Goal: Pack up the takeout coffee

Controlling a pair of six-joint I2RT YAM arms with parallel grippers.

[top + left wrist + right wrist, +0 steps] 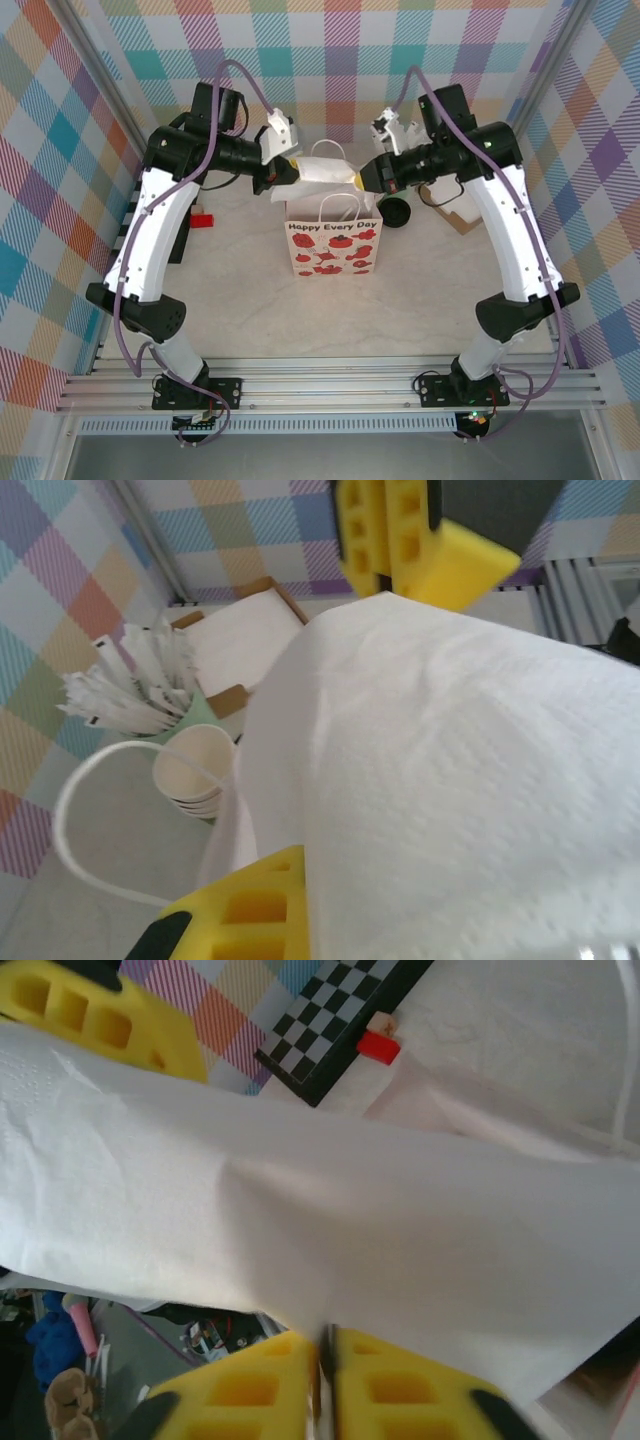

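Observation:
A white paper napkin (322, 169) hangs stretched between both grippers, above the open mouth of a white paper bag (333, 240) printed "Happy Every Day". My left gripper (283, 172) is shut on the napkin's left end; one yellow finger (245, 910) shows under the sheet (450, 780). My right gripper (358, 178) pinches the right end, its jaws almost together on the napkin's edge (325, 1355). Black lids sit in a green holder right of the bag, under the right arm. A brown cardboard carrier (457, 217) lies beyond it.
A stack of cream cups (195, 770) and a pale green holder of white stirrers (140, 695) stand by a brown tray (245, 630). A red block (203, 218) and a checkerboard (340, 1020) lie left of the bag. Plaid walls enclose the table.

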